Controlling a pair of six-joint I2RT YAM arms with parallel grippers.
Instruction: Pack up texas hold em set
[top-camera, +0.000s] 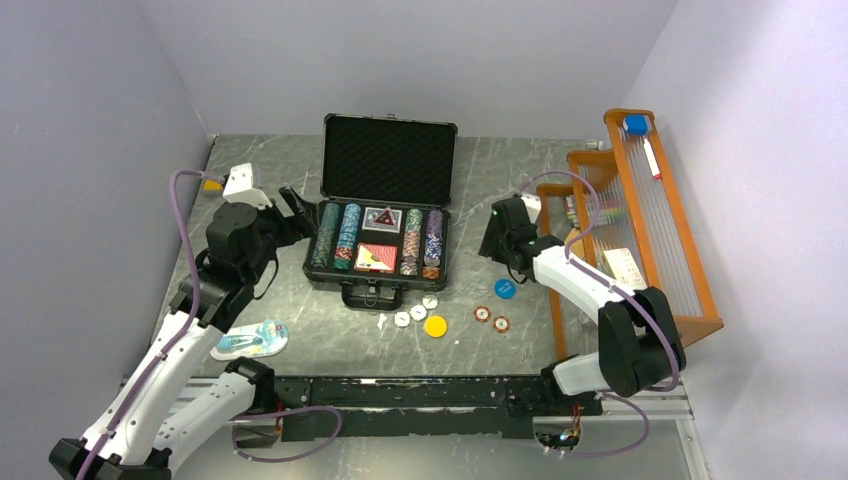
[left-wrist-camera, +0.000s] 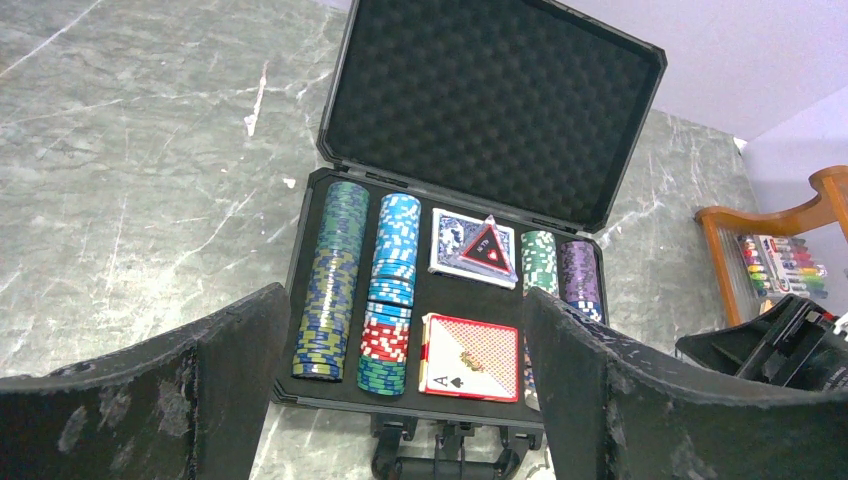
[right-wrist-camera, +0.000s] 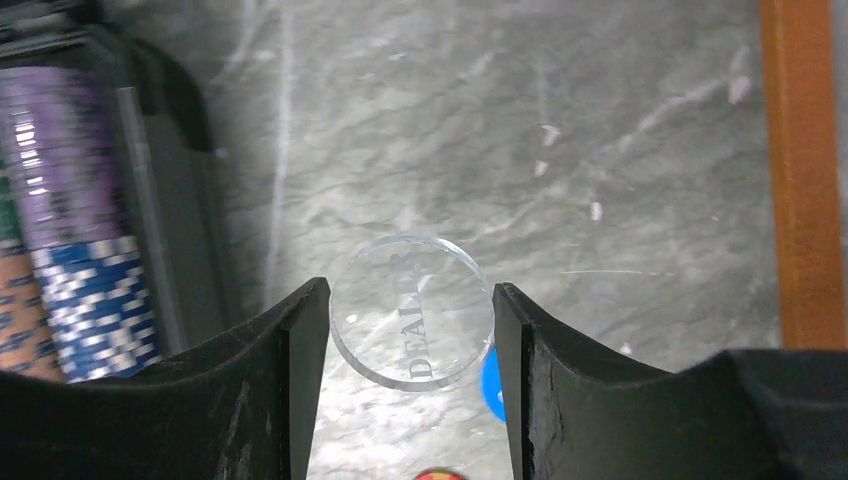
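The step in hand is gathering the loose round pieces into the black case (top-camera: 390, 160), which sits open near the middle of the table (top-camera: 250, 170). Its lid is upright, with rows of striped chips (top-camera: 345, 235), a blue deck (top-camera: 382, 218) and a red deck (top-camera: 376, 257) already in the foam tray.

The right gripper (right-wrist-camera: 408, 288) hangs just off the case's right side. Its jaws pinch a clear dealer disc (right-wrist-camera: 410, 312) by its rim. The disc seems lifted off the table, though the transparent plastic makes that hard to be sure of.

The left gripper (top-camera: 297, 207) hovers by the case's left side, jaws spread wide with nothing between them.

In front of the case lie small white discs (top-camera: 415, 312), a yellow disc (top-camera: 435, 325), a blue disc (top-camera: 505, 288) and two loose red chips (top-camera: 483, 313).

The next move probably calls for carrying the dealer disc left over the case wall to a free spot in the tray. The jaws should part only once it is low, since the smooth disc could slip or roll.
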